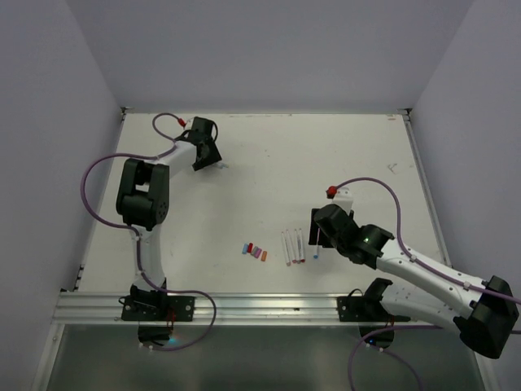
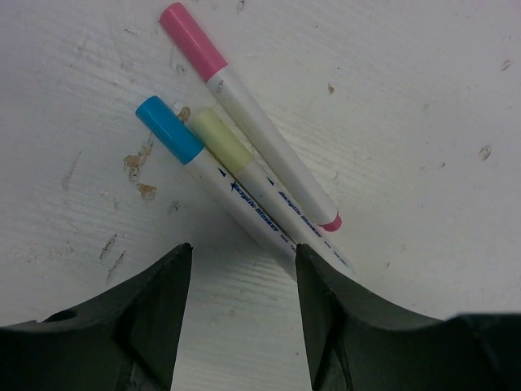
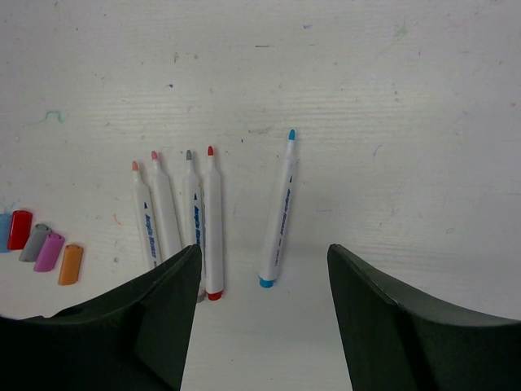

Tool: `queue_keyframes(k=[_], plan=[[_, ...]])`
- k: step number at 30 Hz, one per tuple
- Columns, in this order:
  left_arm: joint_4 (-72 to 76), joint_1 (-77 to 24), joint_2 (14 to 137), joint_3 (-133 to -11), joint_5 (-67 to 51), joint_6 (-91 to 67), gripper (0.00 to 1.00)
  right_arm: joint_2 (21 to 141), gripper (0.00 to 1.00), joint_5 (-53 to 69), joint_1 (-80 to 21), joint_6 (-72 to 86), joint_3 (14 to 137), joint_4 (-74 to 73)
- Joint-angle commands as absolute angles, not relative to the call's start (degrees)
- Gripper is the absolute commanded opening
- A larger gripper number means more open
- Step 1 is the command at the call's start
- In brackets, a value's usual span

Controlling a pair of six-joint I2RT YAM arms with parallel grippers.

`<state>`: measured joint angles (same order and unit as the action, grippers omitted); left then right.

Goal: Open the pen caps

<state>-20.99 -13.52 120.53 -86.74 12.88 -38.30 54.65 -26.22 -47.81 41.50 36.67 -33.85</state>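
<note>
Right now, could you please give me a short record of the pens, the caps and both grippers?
left gripper: open, empty
right gripper: open, empty
capped pens: three, with pink, blue and yellow caps on, ahead of the left gripper
uncapped row: four pens side by side
blue-tipped pen: uncapped, apart from the row
loose caps: five, beside the row

Eight pens show across the two wrist views. Five are uncapped pens [image 3: 213, 224] (tips orange, pink, grey, red and blue, one of each). Three are capped pens [image 2: 269, 151]: one pink cap, one blue, one pale yellow. There are five loose caps [image 3: 50, 251]: one blue, cut off at the picture's edge, one red, one grey, one purple, one orange.
</note>
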Motion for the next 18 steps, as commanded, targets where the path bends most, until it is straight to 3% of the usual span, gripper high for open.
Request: queue_keyframes(k=[1,11,18], plan=[[-21.4,-12.9,121.3,-89.0,14.6,-37.5,0.57,53.7,0.67,-27.2,-47.6,41.4,36.6,-34.3],[-26.4,-12.8,125.7,-92.1,18.2,-35.4,0.56,52.7,0.67,-27.0,-47.6,41.7,36.9,-34.6],[-25.8,-12.9,125.5,-87.9,19.9,-33.1,0.3,52.6,0.67,-26.7,-47.6,42.0,37.1,-34.8]])
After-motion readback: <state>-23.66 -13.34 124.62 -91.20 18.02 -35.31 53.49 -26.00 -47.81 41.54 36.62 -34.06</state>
